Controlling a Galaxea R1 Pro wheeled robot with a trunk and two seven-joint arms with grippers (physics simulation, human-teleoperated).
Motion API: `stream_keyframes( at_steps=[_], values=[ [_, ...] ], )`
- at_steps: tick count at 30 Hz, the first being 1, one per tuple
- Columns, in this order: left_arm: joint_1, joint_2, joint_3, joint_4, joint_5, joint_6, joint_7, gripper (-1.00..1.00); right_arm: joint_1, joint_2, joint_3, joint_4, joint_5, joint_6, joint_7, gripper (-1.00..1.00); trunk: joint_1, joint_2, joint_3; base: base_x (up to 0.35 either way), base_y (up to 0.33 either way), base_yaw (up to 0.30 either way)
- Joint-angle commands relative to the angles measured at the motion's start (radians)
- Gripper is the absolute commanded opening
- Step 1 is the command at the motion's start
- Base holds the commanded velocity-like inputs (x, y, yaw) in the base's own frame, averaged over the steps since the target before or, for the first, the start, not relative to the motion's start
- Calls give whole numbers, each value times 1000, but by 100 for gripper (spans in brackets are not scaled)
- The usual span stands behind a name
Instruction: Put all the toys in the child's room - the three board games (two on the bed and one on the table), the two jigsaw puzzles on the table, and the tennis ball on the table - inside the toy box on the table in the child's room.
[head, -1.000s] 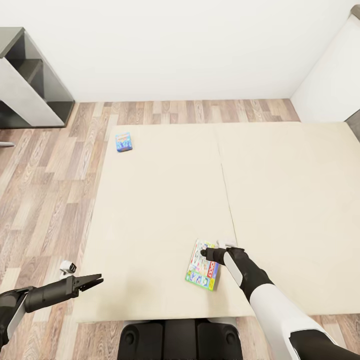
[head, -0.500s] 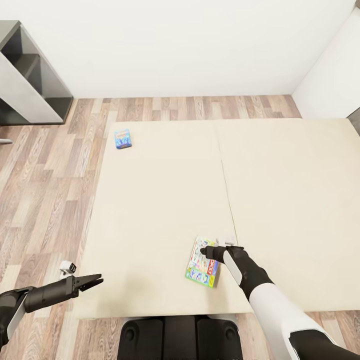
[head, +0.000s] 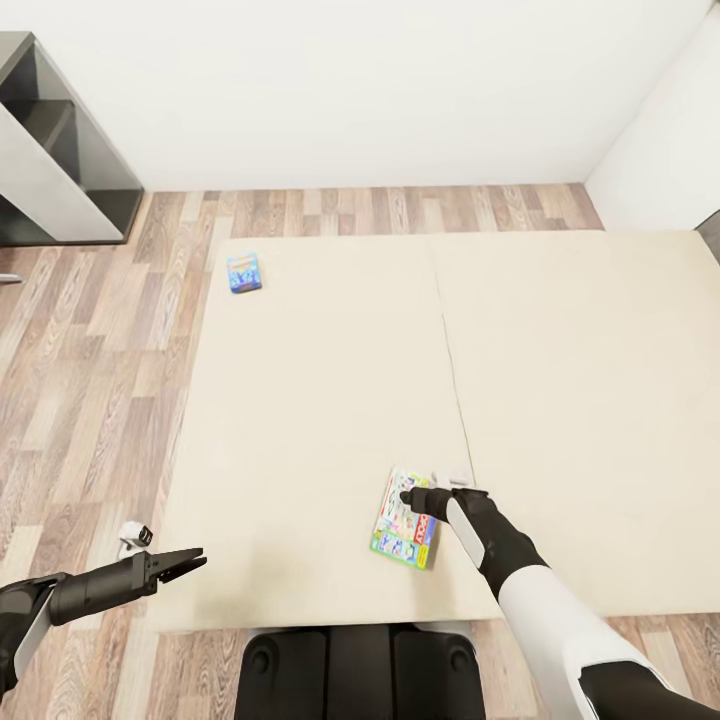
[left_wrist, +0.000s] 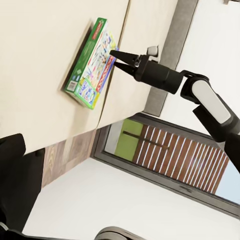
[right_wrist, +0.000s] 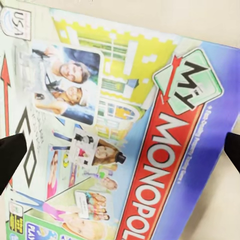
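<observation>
- The green-edged Monopoly board game (head: 403, 519) lies flat on the beige bed (head: 560, 400), near the edge closest to the robot and just beside the seam in the mattress.
- The right gripper (head: 407, 498) hangs right over the Monopoly box, fingers spread; the right wrist view has the lid (right_wrist: 120, 135) between two dark fingertips (right_wrist: 11, 155) at the frame's edges, nothing grasped.
- From the left wrist view, the right gripper (left_wrist: 116, 54) points at the box (left_wrist: 90, 62), its tips close to the lid; contact cannot be told.
- The smaller blue-teal board game (head: 245, 272) lies well apart, near the bed's far left corner.
- The left gripper (head: 190, 561) hovers over the bed's near left corner, empty, its fingers slightly apart.
- A dark grey shelf unit (head: 55, 150) stands on the wood-plank floor (head: 90, 340) by the white wall.
</observation>
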Motion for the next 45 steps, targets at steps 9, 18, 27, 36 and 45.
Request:
stream_keyframes(
  at_steps=[9,18,27,36,45],
  values=[
    [-1,0,-1,0,0,10,-4,100,5,-1,5,49,-19,3,-5,100,13,-1,-2,0,0,-4],
    [-1,0,-1,0,0,10,-4,100,6,1,5,49,-18,3,-5,100,13,-1,6,0,0,-127],
    [-1,0,0,0,0,10,-4,100,6,2,6,49,-18,2,-5,100,13,-1,10,0,0,-44],
    [-1,0,0,0,0,10,-4,100,6,4,6,49,-18,1,-5,100,13,-1,12,0,0,-1],
    [-1,0,0,0,0,11,-4,100,6,5,8,49,-18,1,-5,100,13,-1,12,0,0,14]
  ],
)
